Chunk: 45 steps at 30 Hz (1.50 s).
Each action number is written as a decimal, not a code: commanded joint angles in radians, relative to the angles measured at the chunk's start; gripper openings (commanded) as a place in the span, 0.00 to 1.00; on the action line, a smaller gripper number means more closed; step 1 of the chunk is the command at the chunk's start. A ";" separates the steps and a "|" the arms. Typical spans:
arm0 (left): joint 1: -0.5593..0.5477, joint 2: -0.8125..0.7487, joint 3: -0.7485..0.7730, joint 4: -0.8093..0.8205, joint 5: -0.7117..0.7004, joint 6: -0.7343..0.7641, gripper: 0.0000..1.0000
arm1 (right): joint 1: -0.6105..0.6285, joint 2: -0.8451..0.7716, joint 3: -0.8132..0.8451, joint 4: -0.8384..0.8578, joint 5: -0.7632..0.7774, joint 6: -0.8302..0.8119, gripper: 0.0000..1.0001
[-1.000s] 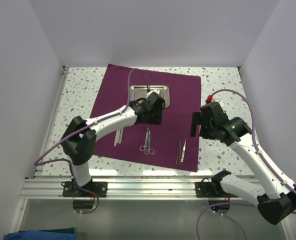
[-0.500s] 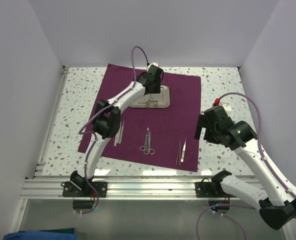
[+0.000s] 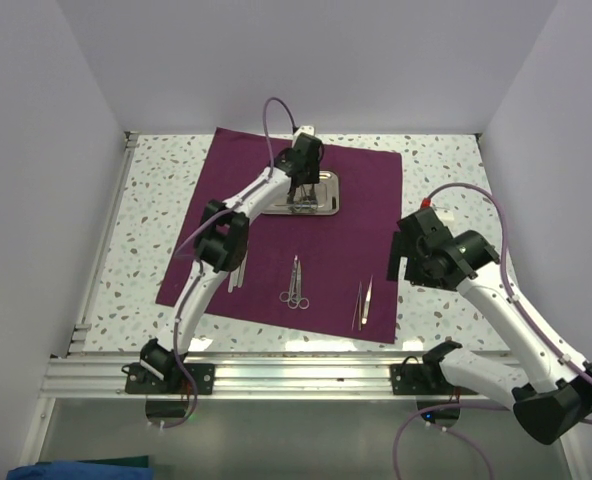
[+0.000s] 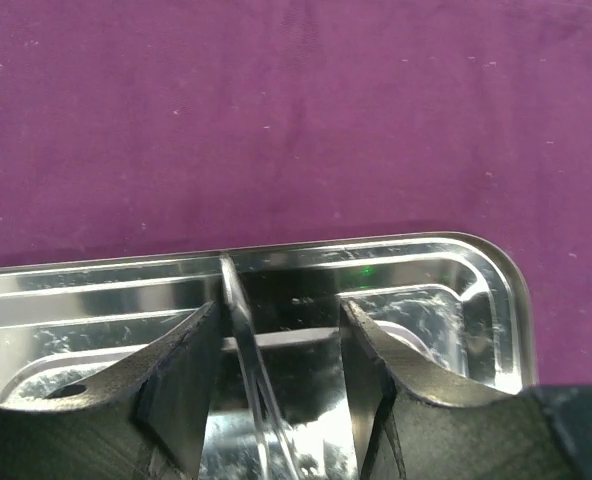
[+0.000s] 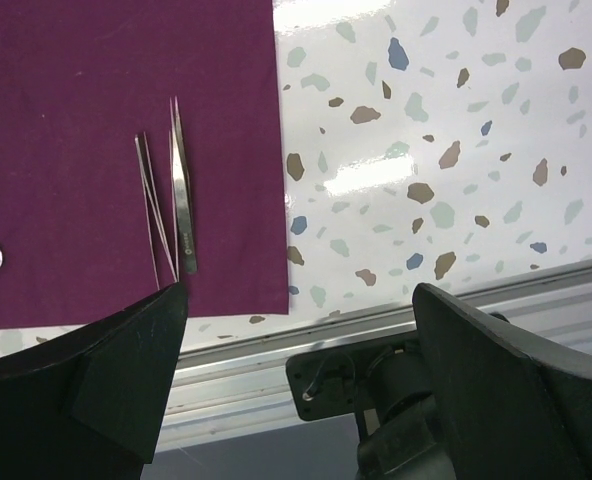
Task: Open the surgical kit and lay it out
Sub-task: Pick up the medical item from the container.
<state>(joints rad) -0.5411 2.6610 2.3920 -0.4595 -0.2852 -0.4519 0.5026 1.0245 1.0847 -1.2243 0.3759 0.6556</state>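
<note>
Tray [image 3: 328, 203] is sitting at the far middle of the opened purple cloth [image 3: 346, 235], holding a thin instrument [image 4: 238, 310]. The left hand [image 4: 282, 315], over mid-cloth a second ago, is now dipping into the tray, fingers [image 4: 176, 380] apart astride that piece (not pinching yet), so another pick seems to be starting. Scissors [image 3: 294, 284] and tweezers [image 3: 364, 302] are lying out already. The right hand [image 5: 301, 290] is hovering wide open above the cloth's right edge. Speckled worktop [image 3: 146, 220] and pale walls [image 3: 36, 150] are enclosing everything

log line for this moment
left gripper: open, in steel tray, straddling an instrument | right gripper: open, near right edge of cloth | tweezers, scissors on cloth
</note>
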 commanded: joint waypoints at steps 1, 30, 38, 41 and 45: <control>0.026 0.042 0.018 0.024 -0.032 0.012 0.55 | -0.006 0.020 0.052 -0.003 0.018 -0.013 0.98; 0.020 0.091 -0.040 -0.309 -0.075 0.194 0.09 | -0.009 0.009 -0.012 0.088 -0.009 -0.056 0.98; 0.026 0.013 -0.039 -0.283 -0.039 0.185 0.00 | -0.009 -0.021 -0.025 0.095 -0.029 -0.051 0.98; 0.033 -0.038 -0.021 -0.260 -0.031 0.180 0.00 | -0.009 -0.027 -0.022 0.098 -0.032 -0.051 0.98; 0.044 -0.121 -0.005 -0.200 -0.013 0.176 0.00 | -0.009 -0.033 -0.020 0.101 -0.038 -0.051 0.99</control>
<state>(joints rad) -0.5167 2.6427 2.3959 -0.5972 -0.3378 -0.2920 0.4969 1.0103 1.0645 -1.1503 0.3481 0.6090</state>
